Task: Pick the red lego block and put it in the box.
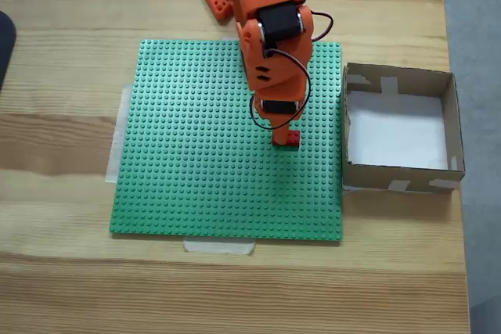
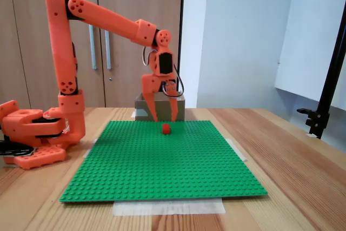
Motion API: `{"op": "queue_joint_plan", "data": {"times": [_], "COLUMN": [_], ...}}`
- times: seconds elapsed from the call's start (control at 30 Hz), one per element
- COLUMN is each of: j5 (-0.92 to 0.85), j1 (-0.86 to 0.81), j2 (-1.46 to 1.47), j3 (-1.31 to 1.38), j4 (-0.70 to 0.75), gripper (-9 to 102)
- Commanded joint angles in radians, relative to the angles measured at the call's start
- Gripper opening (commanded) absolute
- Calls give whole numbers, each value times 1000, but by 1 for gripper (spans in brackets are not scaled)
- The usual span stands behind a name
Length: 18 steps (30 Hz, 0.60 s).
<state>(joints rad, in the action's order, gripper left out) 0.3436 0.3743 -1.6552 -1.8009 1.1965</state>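
Fixed view from the table's end, nearest: strip of pale tape at the front edge of the green baseplate, which lies flat on the wooden table.
Middle: the red lego block sits on the baseplate, not lifted.
Just above it: the gripper hangs with its fingers spread apart, straddling the block and clamped on nothing.
Behind: the box stands beyond the mat's far edge, partly hidden by the gripper.
Fixed view from above: the box shows a bare white floor, just beside the mat's right edge.
Progress: by my reading, reach done; grasp, lift, carry and drop all remain.
Room: wooden cupboard doors and a white wall at the back.
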Motion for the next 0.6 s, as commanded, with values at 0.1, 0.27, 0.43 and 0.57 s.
{"op": "queue_joint_plan", "data": {"times": [0.1,0.27,0.43,0.57], "j5": [-14,-14,-14,-12], "j1": [6,8,6,5], "j2": [-6,-6,-6,-6], "j3": [-5,-26,-43,-46], "j4": [-31,-60,-78,-86], "gripper": [23,23,23,23]}}
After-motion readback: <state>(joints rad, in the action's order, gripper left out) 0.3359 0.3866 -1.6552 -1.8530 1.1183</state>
